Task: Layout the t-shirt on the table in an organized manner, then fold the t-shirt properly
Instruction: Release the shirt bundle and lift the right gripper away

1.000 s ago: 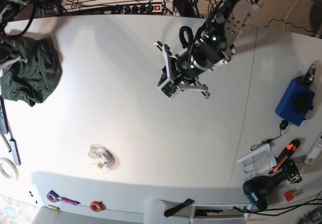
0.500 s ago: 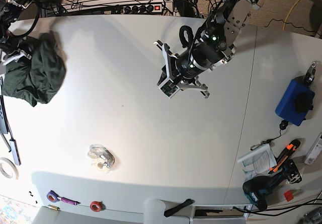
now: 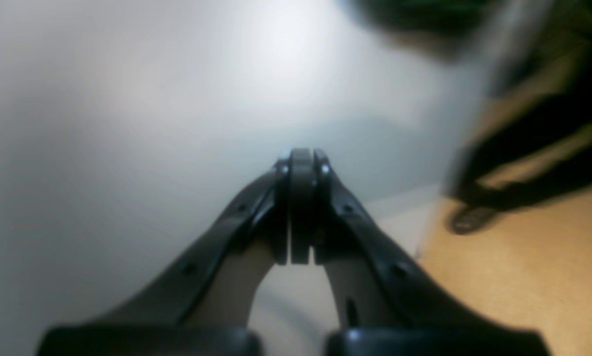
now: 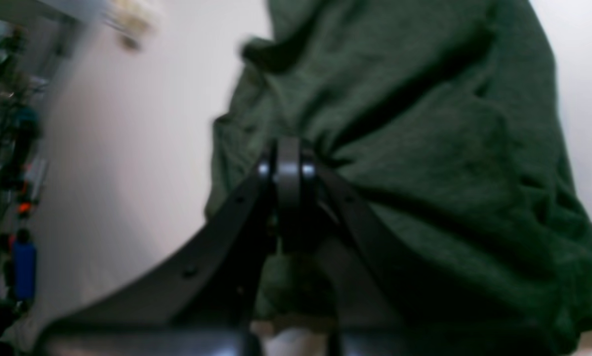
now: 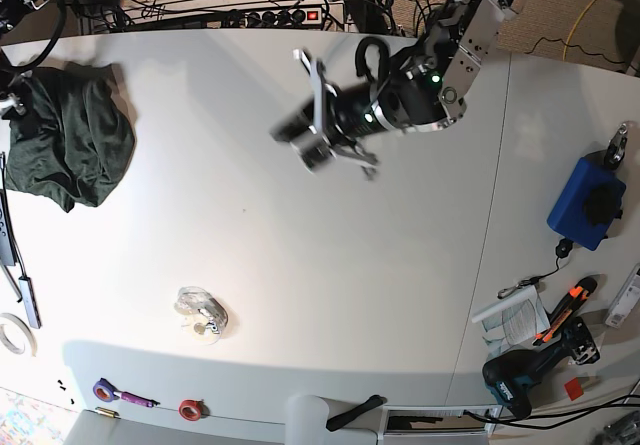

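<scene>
Fingers on my right arm are pressed together above the t-shirt, which lies crumpled at the far left edge of the white worktop. Moving right along the near side, I see a small clear plastic item lying alone on the worktop. Farther right, my left arm's fingers are fully closed with nothing between them, hovering blurred above the bare middle of the worktop. At the far right, I see a blue case and a drill.
</scene>
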`<state>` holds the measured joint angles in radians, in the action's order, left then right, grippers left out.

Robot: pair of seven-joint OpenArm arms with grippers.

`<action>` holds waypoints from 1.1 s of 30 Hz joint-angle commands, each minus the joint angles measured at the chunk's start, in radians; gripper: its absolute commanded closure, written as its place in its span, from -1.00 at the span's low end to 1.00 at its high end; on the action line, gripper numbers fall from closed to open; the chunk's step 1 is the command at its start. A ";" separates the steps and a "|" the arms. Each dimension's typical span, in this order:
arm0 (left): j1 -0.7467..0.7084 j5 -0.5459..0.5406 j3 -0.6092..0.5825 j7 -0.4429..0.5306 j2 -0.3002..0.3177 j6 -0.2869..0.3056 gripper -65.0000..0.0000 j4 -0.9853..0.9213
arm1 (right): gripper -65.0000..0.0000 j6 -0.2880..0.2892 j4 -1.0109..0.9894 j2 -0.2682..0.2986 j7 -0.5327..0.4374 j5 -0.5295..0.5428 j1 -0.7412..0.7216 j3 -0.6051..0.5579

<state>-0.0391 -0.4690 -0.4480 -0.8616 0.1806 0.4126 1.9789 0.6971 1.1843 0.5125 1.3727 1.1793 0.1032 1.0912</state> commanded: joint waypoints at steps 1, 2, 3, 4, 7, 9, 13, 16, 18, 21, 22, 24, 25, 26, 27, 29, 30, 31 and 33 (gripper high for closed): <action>0.008 -0.004 0.005 0.021 -0.004 -0.003 1.00 0.017 | 1.00 0.001 0.022 0.042 -0.005 0.048 0.007 0.018; 0.006 -0.001 0.005 0.021 -0.006 -0.003 1.00 0.016 | 1.00 0.001 0.027 0.050 0.007 0.064 0.019 0.025; 0.005 0.004 0.005 0.020 -0.006 -0.004 1.00 0.016 | 1.00 0.001 0.035 0.056 0.012 0.069 0.031 0.034; 0.005 0.004 0.005 0.020 -0.005 -0.004 1.00 0.016 | 1.00 0.001 0.042 0.060 0.011 0.068 0.045 0.043; 0.005 0.004 0.005 0.016 -0.005 -0.003 1.00 0.015 | 1.00 0.001 0.042 0.063 -0.003 -0.026 0.080 0.057; 0.003 0.004 0.005 0.016 -0.006 -0.003 1.00 0.015 | 1.00 0.001 0.042 0.058 -0.062 -0.144 0.103 0.055; -0.012 0.004 0.005 0.013 -0.006 -0.003 1.00 0.015 | 1.00 0.001 0.042 0.056 -0.221 -0.376 0.133 0.055; -0.030 0.004 0.006 0.013 -0.005 -0.003 1.00 0.015 | 1.00 -0.025 0.042 0.056 -0.251 -0.461 0.132 0.055; -0.036 0.004 0.005 0.013 -0.005 -0.002 1.00 0.015 | 1.00 -0.043 0.042 0.056 -0.255 -0.439 0.132 0.055; -0.035 0.004 0.006 0.013 -0.006 -0.002 1.00 0.015 | 1.00 0.001 0.043 0.056 -0.200 -0.153 0.132 0.060; -0.035 0.004 0.006 0.013 -0.005 -0.002 1.00 0.015 | 1.00 0.001 0.043 0.055 -0.160 -0.021 0.131 0.062; -0.035 0.004 0.006 0.013 -0.005 -0.002 1.00 0.015 | 1.00 0.001 0.043 0.055 -0.087 0.175 0.126 0.062; -0.035 0.004 0.006 0.013 -0.005 -0.002 1.00 0.015 | 1.00 0.001 0.043 0.051 -0.069 0.200 0.117 0.062; -0.035 0.004 0.006 0.013 -0.004 -0.002 1.00 0.015 | 1.00 0.001 0.042 0.044 -0.067 0.186 0.106 0.062; -0.035 0.004 0.006 0.013 -0.002 -0.002 1.00 0.015 | 1.00 0.001 0.042 0.034 -0.069 0.150 0.095 0.062; -0.035 0.007 0.006 0.013 0.000 0.007 1.00 0.015 | 1.00 0.001 0.042 0.007 -0.111 0.040 0.079 0.061; -0.035 0.008 0.005 0.013 -0.001 0.009 1.00 0.015 | 1.00 0.001 0.042 -0.008 -0.151 -0.022 0.077 0.060; -0.035 0.007 0.005 0.013 -0.001 0.009 1.00 0.015 | 1.00 0.001 0.042 -0.020 -0.199 -0.086 0.077 0.057; -0.035 0.008 0.006 0.013 -0.001 0.008 1.00 0.015 | 1.00 0.001 0.042 -0.034 -0.280 -0.221 0.077 0.053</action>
<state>-0.0856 -0.4492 -0.4435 -0.8707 0.1844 0.4164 1.9785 0.6933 1.2098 0.4427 1.1194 0.9157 0.1829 1.1404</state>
